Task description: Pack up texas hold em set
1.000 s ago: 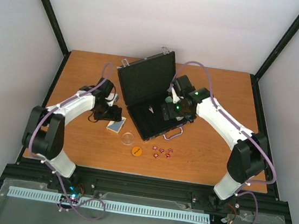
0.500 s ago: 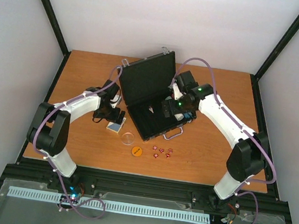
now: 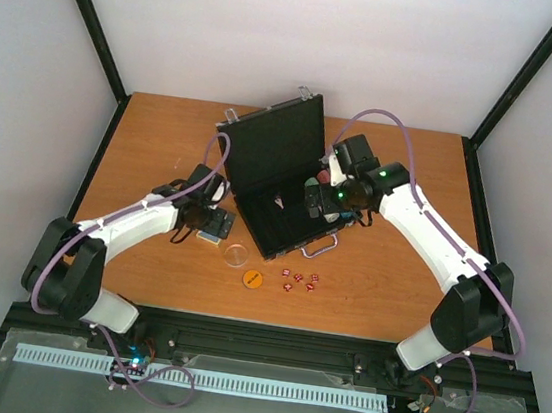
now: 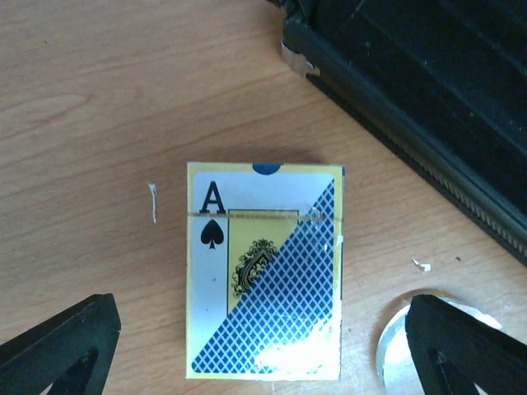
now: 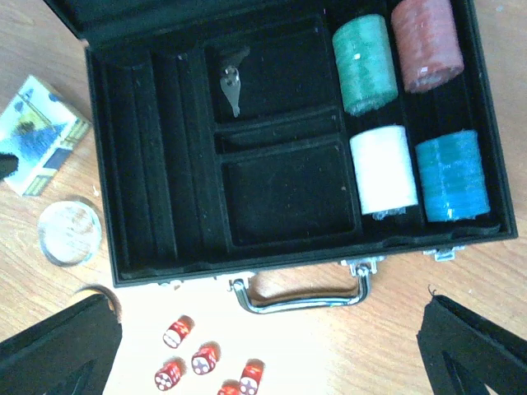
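Card box (image 4: 265, 271) lies flat on the surface (image 4: 90, 123), just beside the open briefcase (image 4: 428, 99) and straight below the left pincer (image 3: 215, 223). Its spread fingers flank the box's narrow width, long axis running between them.

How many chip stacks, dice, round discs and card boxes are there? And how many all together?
Chip stacks: 4 (green stack, red stack, white stack, blue stack)
Red dice: 5
Discs: 2 (clear disc, orange disc)
Card box: 1
Total: 12
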Available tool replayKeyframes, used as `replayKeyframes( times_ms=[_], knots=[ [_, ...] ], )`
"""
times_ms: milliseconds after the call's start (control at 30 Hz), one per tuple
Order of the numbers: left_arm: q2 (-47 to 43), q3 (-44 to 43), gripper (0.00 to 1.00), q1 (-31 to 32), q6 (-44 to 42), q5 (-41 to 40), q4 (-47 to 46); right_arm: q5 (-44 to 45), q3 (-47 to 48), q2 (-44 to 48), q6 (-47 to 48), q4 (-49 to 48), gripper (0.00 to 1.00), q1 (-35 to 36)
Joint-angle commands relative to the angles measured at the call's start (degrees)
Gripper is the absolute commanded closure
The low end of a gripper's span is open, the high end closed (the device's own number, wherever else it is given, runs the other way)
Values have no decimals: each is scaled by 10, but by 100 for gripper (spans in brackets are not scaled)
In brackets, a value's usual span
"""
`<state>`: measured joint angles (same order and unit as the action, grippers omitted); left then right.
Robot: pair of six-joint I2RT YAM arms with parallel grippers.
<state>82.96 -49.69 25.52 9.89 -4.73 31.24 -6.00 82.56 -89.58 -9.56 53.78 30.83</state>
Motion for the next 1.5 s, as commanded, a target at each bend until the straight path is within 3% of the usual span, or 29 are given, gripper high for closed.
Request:
replayKeyframes(
  times_ms=[0,433,900,1033,1067,1100,1133,1200,1467],
  knots=[
    [11,-6,1,2,-14,-1,-48,-2,-22,0,-10,2,0,-3],
    [134,-82,4,2,-100,-24,-39,-13,13,-32,2,25,0,-3],
    [169,-76,9,2,-74,11,2,-16,-6,-36,4,29,0,-3],
    [164,-75,22,2,-61,18,15,-21,-13,-41,2,28,0,-3],
    [161,-75,29,2,-59,18,18,-21,-16,-40,2,27,0,-3],
    [157,-75,45,2,-57,17,20,-20,-18,-40,2,26,0,-4],
    [155,-74,54,2,-56,13,23,-19,-19,-40,3,26,0,-4],
    [149,-75,66,2,-56,6,30,-17,-23,-40,3,26,0,-3],
    [84,-132,73,2,-51,-20,101,-11,-24,-44,1,24,1,-3]
  ],
)
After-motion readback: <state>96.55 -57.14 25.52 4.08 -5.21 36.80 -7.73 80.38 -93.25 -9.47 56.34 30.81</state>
